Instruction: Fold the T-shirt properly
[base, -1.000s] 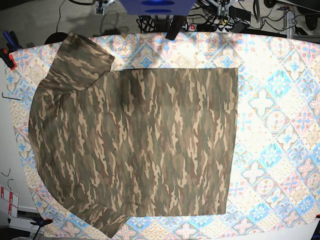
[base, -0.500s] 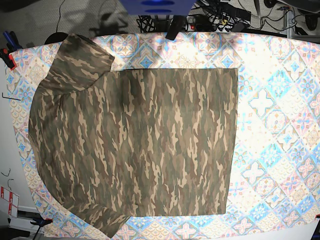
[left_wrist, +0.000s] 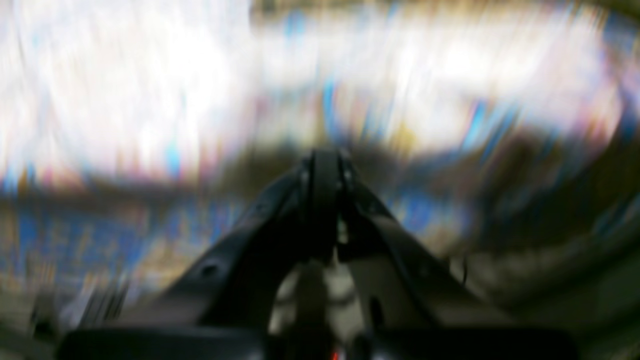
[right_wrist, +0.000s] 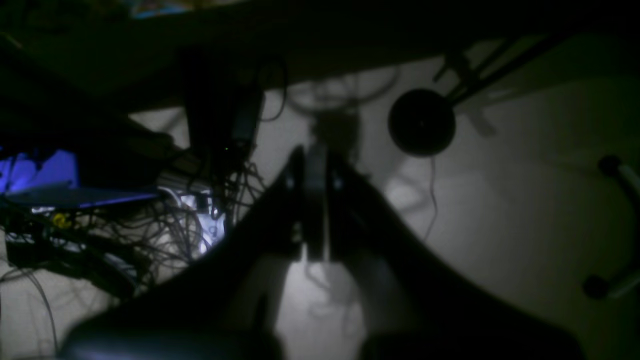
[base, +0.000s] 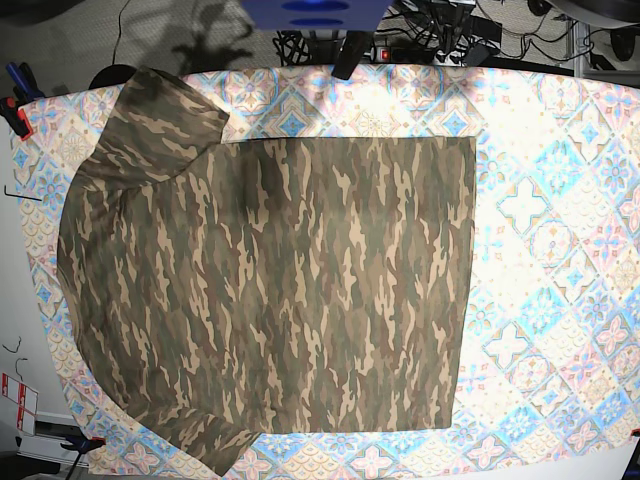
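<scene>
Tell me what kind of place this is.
Probably a robotics lab workbench: a shirt lies spread on a tile-print tablecloth, clamps hold the cloth's edge, and tangled cables run behind the table.

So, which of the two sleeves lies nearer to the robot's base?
The upper-left sleeve of the T-shirt, by the table's far edge near the blue base; the other sleeve lies at the near edge.

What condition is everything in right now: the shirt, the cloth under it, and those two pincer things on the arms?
T-shirt: spread flat, unfolded, both sleeves out.
Tablecloth: laid flat over the table, shirt lying on it.
Left tool: shut, holding nothing, picture blurred.
Right tool: shut, holding nothing, facing a dim floor with cables, off the table.
</scene>
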